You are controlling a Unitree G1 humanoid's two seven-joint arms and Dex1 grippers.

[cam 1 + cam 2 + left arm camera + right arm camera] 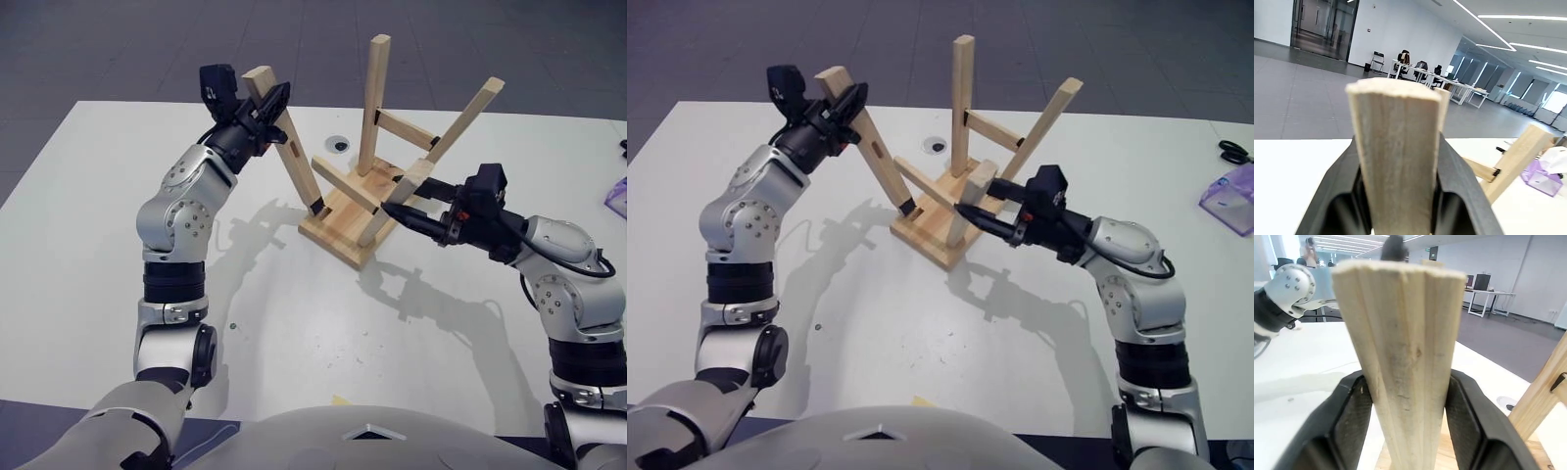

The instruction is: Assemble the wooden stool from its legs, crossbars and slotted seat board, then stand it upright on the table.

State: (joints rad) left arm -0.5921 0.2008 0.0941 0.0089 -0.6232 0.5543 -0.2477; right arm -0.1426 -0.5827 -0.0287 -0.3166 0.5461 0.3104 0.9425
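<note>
Stool (pixel 364 186) upside-down mid-table (pixel 98 255), seat board (pixel 338 235) down. Looks light, stiff, prob tippy. L gripper (pixel 276 101) clamped on 1 leg (pixel 299 162) nr top; R gripper (pixel 397 206) clamped on 2nd leg (pixel 460 117) nr seat. Low holds safer.

left claw (pixel 273 104) raised, gripping the left leg (pixel 296 162), right claw (pixel 394 208) lower, gripping the right leg (pixel 460 122), elbows bent

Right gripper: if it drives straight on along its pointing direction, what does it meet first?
The right gripper is already clamped on a leg; past it, likely the crossbar, depth unclear.
</note>
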